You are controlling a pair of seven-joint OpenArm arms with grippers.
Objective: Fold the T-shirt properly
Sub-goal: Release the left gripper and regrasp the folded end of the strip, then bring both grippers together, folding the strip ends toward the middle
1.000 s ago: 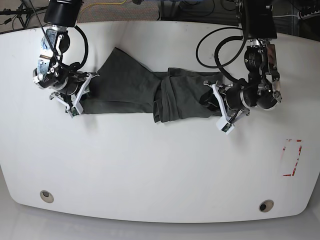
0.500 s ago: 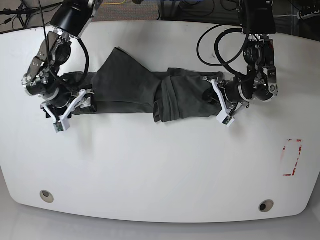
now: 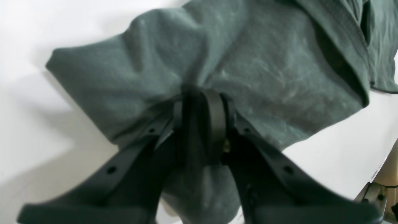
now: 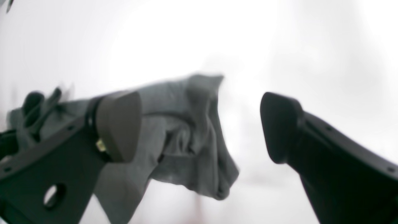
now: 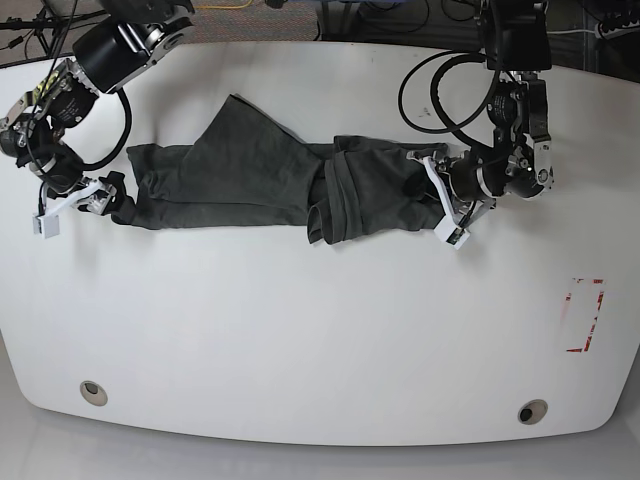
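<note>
The T-shirt [image 5: 260, 185] is lying stretched across the far half of the table [image 5: 320, 340], running from the base view's left to its right. Its middle part is bunching into folds, a little right of centre. The left claw [image 5: 440, 200] is sitting at the shirt's end on the view's right, its 2 tips pressing together on the fabric. The right claw [image 5: 75, 205] is resting at the opposite end on the view's left, just beside the cloth edge, its tips standing apart. A marked rectangle [image 5: 585, 315] is lying near the table's right edge, well apart from the shirt.
</note>
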